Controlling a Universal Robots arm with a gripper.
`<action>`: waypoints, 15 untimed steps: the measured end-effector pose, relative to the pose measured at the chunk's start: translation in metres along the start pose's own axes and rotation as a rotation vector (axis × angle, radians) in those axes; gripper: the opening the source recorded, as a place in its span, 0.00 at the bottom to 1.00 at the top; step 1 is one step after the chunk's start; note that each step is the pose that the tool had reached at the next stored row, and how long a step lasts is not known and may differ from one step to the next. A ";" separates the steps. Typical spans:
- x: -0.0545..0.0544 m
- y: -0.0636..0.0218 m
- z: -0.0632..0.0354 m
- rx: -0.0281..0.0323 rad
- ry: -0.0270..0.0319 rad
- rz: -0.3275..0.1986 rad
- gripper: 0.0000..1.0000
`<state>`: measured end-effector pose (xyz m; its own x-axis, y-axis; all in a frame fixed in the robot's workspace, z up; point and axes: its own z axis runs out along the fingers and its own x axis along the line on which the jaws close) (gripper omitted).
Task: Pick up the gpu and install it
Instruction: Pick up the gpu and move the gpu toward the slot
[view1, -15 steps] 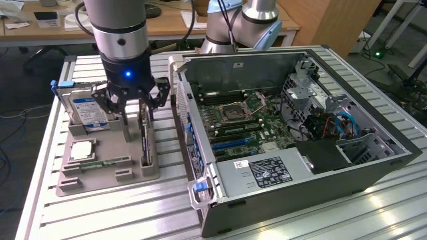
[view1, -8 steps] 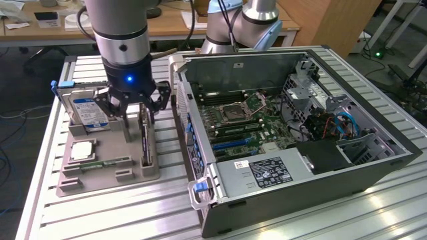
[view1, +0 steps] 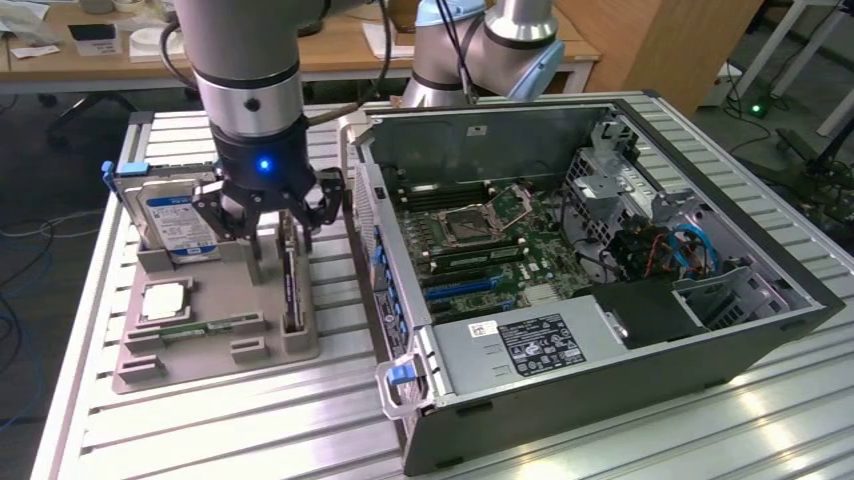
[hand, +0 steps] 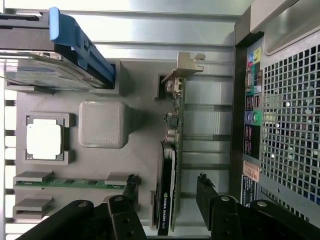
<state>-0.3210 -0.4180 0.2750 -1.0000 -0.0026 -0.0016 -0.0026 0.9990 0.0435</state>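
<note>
Grey plastic is forming the parts tray (view1: 251, 292), which is lying on the slatted metal table (view1: 240, 430) at the exterior view's left. At the tray's 10 o'clock corner, a silver hard drive (view1: 174, 215) with a blue label is standing on edge. At 6 o'clock of the drive, a square processor (view1: 163, 300) is sitting in its pocket. A narrow green memory stick (view1: 200, 327) is lying just beside it at 5 o'clock.

Along the tray's 3 o'clock edge, the gpu (view1: 290, 285) is standing on its long edge in a slot. The gripper (view1: 274, 225) is hovering directly over the card with its jaws spread wide. In the wrist view, the fingers (hand: 131, 190) are flanking the board on both sides, apart from it and gripping nothing.

At 3 o'clock of the tray, the open computer case (view1: 747, 345) is lying on its side, exposing the motherboard (view1: 494, 240).
</note>
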 end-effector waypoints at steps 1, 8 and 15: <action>0.000 -0.0003 0.0011 0.0001 0.0000 0.001 0.59; 0.000 -0.0011 0.0127 0.0033 0.0000 0.002 0.59; 0.000 -0.0015 0.0253 0.0035 -0.0002 0.005 0.59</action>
<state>-0.3209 -0.4184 0.2496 -1.0000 0.0023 -0.0016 0.0022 0.9992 0.0400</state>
